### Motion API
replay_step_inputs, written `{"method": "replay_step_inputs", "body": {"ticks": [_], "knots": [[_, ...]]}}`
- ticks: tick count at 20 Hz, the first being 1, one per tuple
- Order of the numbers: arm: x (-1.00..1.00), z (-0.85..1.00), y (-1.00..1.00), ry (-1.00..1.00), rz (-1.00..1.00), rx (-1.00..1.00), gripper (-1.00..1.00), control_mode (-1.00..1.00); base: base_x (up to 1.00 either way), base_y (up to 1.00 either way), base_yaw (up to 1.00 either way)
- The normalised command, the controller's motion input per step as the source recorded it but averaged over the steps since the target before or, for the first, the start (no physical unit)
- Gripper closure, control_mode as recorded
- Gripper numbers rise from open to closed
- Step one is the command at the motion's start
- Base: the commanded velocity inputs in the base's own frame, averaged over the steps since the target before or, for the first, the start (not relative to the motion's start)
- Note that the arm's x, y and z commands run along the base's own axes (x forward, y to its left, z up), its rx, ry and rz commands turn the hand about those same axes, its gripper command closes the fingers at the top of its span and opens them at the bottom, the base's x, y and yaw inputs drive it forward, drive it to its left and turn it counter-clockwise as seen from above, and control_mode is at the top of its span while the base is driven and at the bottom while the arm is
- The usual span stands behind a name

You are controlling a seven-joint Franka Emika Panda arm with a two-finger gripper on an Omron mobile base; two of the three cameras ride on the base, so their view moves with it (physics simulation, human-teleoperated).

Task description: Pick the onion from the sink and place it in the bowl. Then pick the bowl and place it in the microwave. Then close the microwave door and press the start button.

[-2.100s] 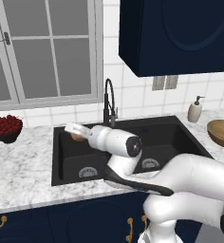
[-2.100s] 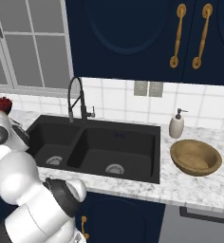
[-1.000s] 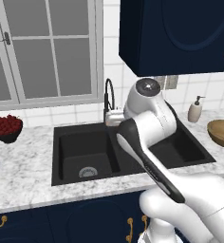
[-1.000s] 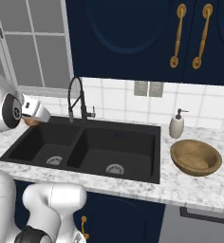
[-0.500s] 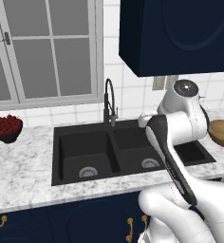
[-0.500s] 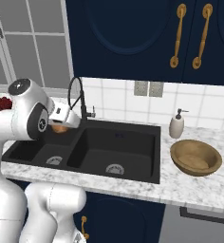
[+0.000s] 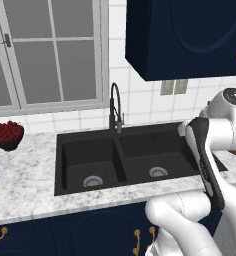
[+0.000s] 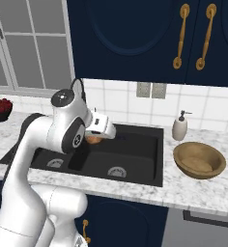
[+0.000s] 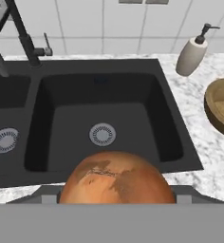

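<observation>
Item 1, nearest: gripper (image 8: 97, 136), clasping the onion (image 9: 116, 178). In the hand view the onion sits at 6 o'clock, close against the lens, tan-orange with darker mottling. In the right base view it shows as an orange patch under the white hand, held above the right basin.

Item 2: sink (image 9: 176, 142), matte black, double basin. Both basins bare but for their silver drains; right drain at the centre of the hand view, left drain at 9 o'clock. Faucet (image 8: 78, 89) behind the divider, at 11 o'clock in the hand view.

Item 3: bowl (image 8: 199, 160), light wood, on the counter (image 8: 203, 190) right of the sink, at 3 o'clock in both views. Nothing in it.

Item 4: soap dispenser (image 8: 179, 127), behind the bowl, at 1 o'clock in the hand view.

Item 5, farthest: berry bowl (image 7: 6, 135), far left, 9 o'clock.

Change noted: over the last two seconds the arm has swung from the left basin, where it stooped, rightward across the sink with the onion lifted clear. Judgement: pick done; carry to the bowl under way, roughly half crossed. Microwave steps untouched.
</observation>
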Motion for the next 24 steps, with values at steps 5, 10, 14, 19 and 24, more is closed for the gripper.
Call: {"method": "replay_step_inputs", "body": {"ticks": [5, 10, 14, 19, 24], "knots": [[0.00, -0.16, -0.98, 0.02, -0.04, -0.01, 1.00, -1.00, 0.00, 0.00, 0.00], [0.00, -0.06, -0.77, 0.01, -0.06, -0.05, 1.00, -1.00, 0.00, 0.00, 0.00], [0.10, -0.04, -0.69, 0.11, -0.12, -0.01, 1.00, -1.00, 0.00, 0.00, 0.00], [0.26, 0.00, -0.61, 0.07, -0.13, -0.03, 1.00, -1.00, 0.00, 0.00, 0.00], [0.12, 0.00, -0.81, -0.01, -0.03, 0.02, 1.00, -1.00, 0.00, 0.00, 0.00]]}}
